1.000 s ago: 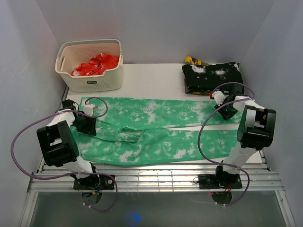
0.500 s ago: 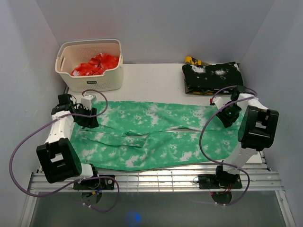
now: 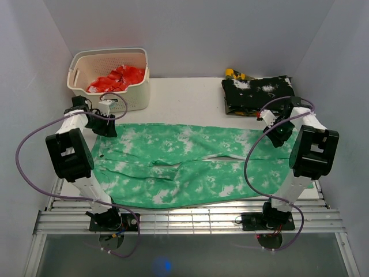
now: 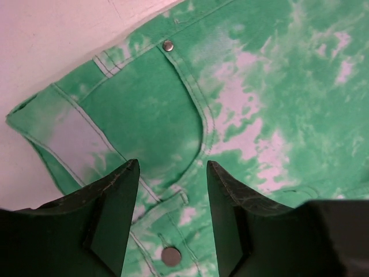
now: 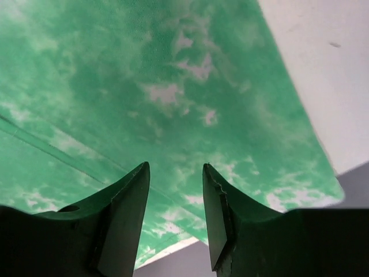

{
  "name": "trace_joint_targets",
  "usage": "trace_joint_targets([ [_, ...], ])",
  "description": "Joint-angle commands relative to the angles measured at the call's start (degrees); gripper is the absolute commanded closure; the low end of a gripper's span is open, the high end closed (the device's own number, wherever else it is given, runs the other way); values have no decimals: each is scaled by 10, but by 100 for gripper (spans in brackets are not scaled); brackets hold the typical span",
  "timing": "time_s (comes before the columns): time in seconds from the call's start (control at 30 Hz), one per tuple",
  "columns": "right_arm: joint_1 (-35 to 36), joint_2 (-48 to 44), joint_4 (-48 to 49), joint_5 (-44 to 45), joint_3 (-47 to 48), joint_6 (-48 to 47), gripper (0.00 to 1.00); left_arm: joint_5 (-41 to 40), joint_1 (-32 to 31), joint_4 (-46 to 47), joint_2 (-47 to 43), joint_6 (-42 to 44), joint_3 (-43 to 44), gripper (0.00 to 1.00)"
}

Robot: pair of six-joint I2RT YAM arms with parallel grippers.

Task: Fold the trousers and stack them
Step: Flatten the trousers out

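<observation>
Green trousers [image 3: 190, 138] spread flat on desk [image 3: 184, 95]
Left tool [image 4: 170, 173] over waist, right tool [image 5: 176, 173] over leg ends, both apart, holding nothing. Label [image 3: 111, 101] on basket [image 3: 131, 95] too tiny to read.

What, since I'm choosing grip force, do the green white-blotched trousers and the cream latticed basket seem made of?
Green white-blotched trousers: sturdy woven cloth, probably denim-like cotton, matte. The stitched double seams, curved pocket and shiny metal rivets suggest it. Cream latticed basket: likely moulded plastic, smooth with a slight sheen, judging by its regular holes and rigid rounded rim.
</observation>
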Motion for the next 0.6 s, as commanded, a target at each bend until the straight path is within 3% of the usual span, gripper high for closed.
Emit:
trace_joint_targets([
  [0.0, -1, 35, 8, 4, -10, -8, 52, 12, 3, -6, 33, 49, 33, 41],
  [0.3, -9, -9, 52, 33, -177, -65, 61, -29, 11, -82, 36, 206, -32, 56],
  [0.43, -20, -60, 30, 19, -211, -101, 62, -21, 27, -119, 4, 258, -40, 57],
  [0.53, -30, -87, 12, -8, -166, -114, 53, 7, 37, -138, -13, 285, -6, 48],
  [0.57, -34, -87, 0, -23, -144, -118, 36, 17, 38, -141, -17, 298, 4, 45],
])
